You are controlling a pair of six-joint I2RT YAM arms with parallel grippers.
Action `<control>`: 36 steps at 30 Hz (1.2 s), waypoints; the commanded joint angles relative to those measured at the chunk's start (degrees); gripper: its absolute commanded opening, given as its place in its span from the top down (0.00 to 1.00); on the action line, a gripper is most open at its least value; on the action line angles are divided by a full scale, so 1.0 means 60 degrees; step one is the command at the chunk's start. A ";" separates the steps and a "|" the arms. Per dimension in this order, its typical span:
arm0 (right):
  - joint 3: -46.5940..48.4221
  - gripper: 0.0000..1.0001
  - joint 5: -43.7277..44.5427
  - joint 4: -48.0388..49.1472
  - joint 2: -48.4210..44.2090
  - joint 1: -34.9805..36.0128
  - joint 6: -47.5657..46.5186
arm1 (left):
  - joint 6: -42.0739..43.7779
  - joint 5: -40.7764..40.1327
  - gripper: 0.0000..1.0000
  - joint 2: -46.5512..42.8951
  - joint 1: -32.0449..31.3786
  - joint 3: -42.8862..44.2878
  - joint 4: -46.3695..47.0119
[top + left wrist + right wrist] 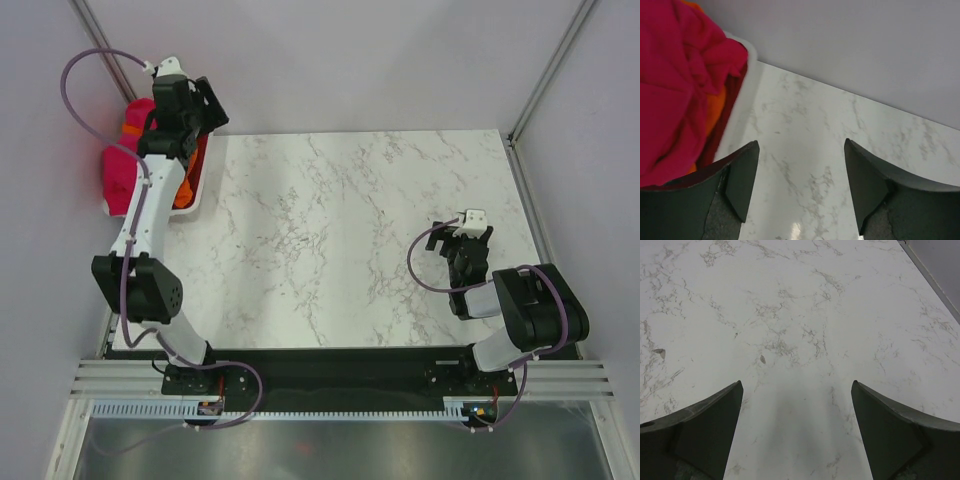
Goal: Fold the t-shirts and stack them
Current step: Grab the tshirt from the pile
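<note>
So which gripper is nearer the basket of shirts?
Left. The left gripper is right beside the basket rim; the right gripper is far across the table.

t-shirts [675, 90] in basket [742, 95] — far-left on table [340, 230] | left gripper [801, 145] just beside basket

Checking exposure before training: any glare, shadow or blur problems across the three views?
Top external: even soft light, no hard shadows on the table. Left wrist: crimson-pink shirt strongly saturated, faint sheen on the table by the left gripper. Right wrist: soft grey shadow by the right gripper, veining sharp.
</note>
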 commanded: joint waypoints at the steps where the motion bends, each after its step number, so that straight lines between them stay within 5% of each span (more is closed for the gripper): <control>1: 0.0097 0.02 -0.0294 0.0326 -0.0045 0.0033 -0.0184 | 0.1409 -0.2356 0.23 0.1179 0.0072 0.1401 -0.1287; 9: 0.0111 0.02 -0.0279 0.0326 -0.0045 0.0047 -0.0184 | 0.1543 -0.3486 0.20 0.3012 0.0994 0.3306 -0.2239; 19: 0.0111 0.02 -0.0294 0.0311 -0.0045 0.0033 -0.0184 | 0.1308 -0.2974 0.20 0.3701 0.1844 0.3542 -0.2328; 24: 0.0126 0.02 -0.0294 0.0311 -0.0030 0.0062 -0.0169 | 0.1234 -0.2828 0.38 0.3950 0.1918 0.3834 -0.2343; 27: 0.0111 0.02 -0.0279 0.0311 -0.0030 0.0048 -0.0184 | 0.1249 -0.2667 0.70 0.4096 0.1947 0.4112 -0.2343; 28: 0.0126 0.02 -0.0294 0.0311 -0.0045 0.0062 -0.0169 | 0.1249 -0.2608 0.94 0.4111 0.1947 0.4171 -0.2343; 36: 0.0112 0.02 -0.0279 0.0297 -0.0045 0.0048 -0.0169 | 0.0971 -0.2621 0.98 0.2736 0.1422 0.4683 -0.2328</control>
